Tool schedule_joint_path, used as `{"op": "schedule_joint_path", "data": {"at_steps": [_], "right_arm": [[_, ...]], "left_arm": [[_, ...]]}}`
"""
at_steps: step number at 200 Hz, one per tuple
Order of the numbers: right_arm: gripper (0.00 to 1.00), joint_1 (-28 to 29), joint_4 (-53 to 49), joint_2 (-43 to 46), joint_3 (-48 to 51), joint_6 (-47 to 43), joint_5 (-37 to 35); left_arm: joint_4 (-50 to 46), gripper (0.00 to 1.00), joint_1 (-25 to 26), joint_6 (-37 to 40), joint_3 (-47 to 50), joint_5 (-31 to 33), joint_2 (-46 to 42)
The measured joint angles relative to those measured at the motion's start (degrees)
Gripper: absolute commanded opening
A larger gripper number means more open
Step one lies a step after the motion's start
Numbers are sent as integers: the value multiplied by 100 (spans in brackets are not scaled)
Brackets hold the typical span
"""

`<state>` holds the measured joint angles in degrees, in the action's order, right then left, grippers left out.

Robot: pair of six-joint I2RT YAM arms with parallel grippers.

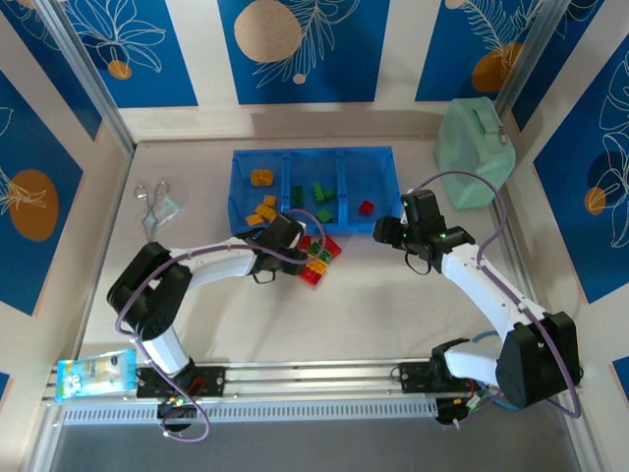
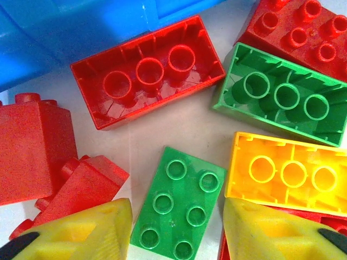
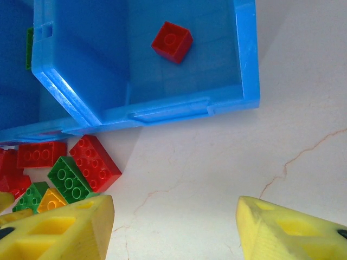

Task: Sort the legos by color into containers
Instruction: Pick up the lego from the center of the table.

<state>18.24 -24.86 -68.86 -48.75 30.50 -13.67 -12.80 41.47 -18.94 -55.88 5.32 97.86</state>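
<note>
While my left pincer point(image 2: 179, 230) hangs over the loose pile of legos point(image 1: 316, 261) just near of the blue tray point(image 1: 314, 153), its yellow fingers point(image 2: 81, 233) stand partly open on either side of a green six-stud brick point(image 2: 179, 203). That brick lies studs-up on the table, and nothing is gripped yet. I judge it light, rigid and glossy, so it should not crush but may slip. It wants my tips right down at the table, closing on its two long sides. An upturned yellow brick point(image 2: 287, 173) sits close on one side and a red brick point(image 2: 81, 187) on the other, and either could get pinched too. Green pieces already lie in the middle compartment point(image 1: 313, 169). My right pincer point(image 3: 176, 227) is partly open and empty over bare table, just near of the right compartment point(image 3: 217, 65), which holds one red brick point(image 3: 171, 41).
</note>
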Motion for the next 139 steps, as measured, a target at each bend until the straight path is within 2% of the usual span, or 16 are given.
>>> {"op": "schedule_joint_path", "data": {"at_steps": [59, 139], "right_arm": [[61, 0, 0, 0, 24, 0, 0], [61, 0, 0, 0, 46, 2, 0]], "left_arm": [[166, 46, 0, -2, 109, 4, 9], [332, 51, 0, 7, 273, -168, -57]]}}
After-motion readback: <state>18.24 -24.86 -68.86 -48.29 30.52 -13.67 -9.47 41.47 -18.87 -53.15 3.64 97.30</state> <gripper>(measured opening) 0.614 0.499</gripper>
